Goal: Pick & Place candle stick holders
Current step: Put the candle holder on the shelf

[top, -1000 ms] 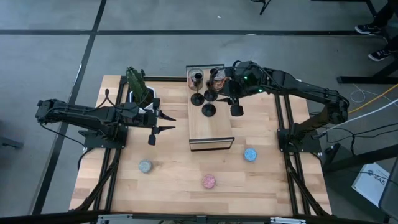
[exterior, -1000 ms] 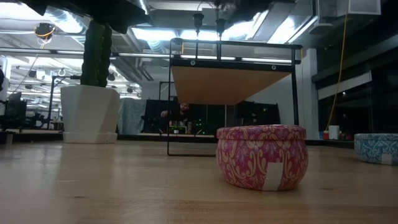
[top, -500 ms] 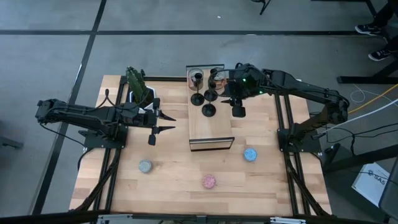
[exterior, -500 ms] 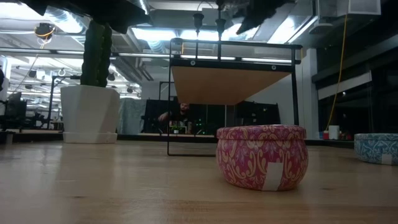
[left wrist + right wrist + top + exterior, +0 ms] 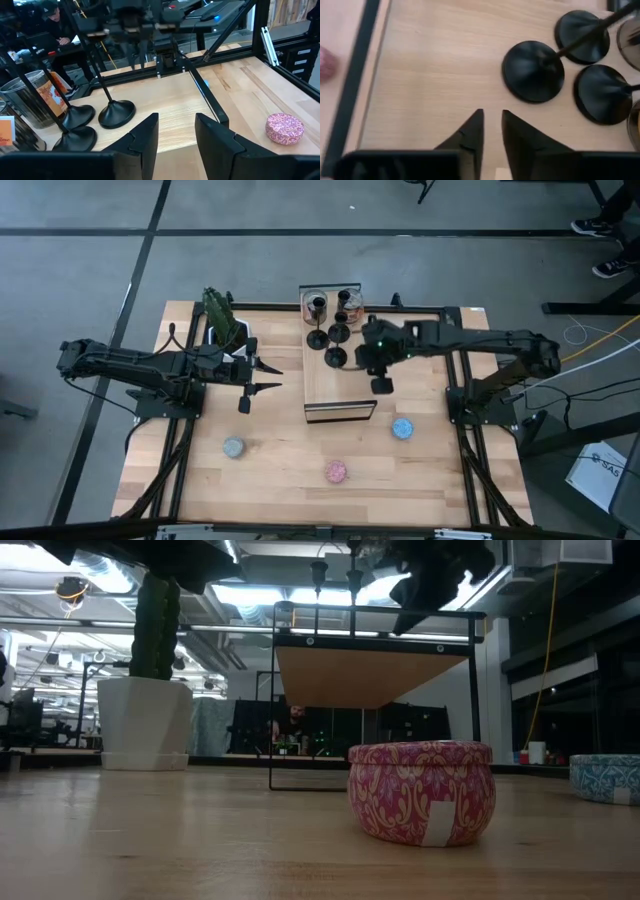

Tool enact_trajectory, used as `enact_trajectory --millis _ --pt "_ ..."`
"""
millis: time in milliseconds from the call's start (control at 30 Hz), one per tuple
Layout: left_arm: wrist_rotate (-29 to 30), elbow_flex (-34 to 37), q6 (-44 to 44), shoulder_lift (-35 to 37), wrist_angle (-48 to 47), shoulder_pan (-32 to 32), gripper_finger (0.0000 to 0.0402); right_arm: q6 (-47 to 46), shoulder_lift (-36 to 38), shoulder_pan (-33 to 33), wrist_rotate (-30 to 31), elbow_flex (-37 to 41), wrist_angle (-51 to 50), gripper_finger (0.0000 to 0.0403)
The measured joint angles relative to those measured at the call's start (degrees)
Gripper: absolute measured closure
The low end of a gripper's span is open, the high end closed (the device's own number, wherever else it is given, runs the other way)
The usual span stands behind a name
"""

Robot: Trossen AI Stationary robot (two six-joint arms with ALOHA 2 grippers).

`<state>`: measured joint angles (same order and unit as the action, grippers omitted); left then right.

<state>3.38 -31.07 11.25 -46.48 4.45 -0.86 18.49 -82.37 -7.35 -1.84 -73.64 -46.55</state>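
Since the candle stick holders (image 5: 336, 345) on the raised shelf (image 5: 340, 395) look rigid, light and tippy, we'd pinch a thin stem; right gripper (image 5: 491, 131) hovers beside them, jaws slightly apart, empty.

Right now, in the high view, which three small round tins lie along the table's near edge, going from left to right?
Grey round tin → pink round tin → blue round tin.

3 black candle stick holders (image 5: 336, 345) stand upright, clustered close together on a raised wooden shelf (image 5: 340, 385), each with round base and thin stem.
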Motion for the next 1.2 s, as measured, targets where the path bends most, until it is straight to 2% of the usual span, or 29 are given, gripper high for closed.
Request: enact_trajectory --millis 167,533,900,1200 --pt "0.0 0.0 0.0 0.0 0.0 0.0 0.0278 0.4 0.0 3.7 5.1 4.0 6.7 0.0395" --pt "0.0 0.0 0.0 0.0 0.0 0.0 0.0277 6.5 -0.6 5.7 7.9 10.3 22.0 0.0401" --pt "0.0 0.0 0.0 0.0 0.0 0.0 0.0277 6.5 -3.6 4.5 6.9 11.0 24.9 0.0402" --pt "0.0 0.0 0.0 0.0 0.0 0.0 0.0279 15.9 -1.0 4.4 10.7 11.4 22.9 0.0402"
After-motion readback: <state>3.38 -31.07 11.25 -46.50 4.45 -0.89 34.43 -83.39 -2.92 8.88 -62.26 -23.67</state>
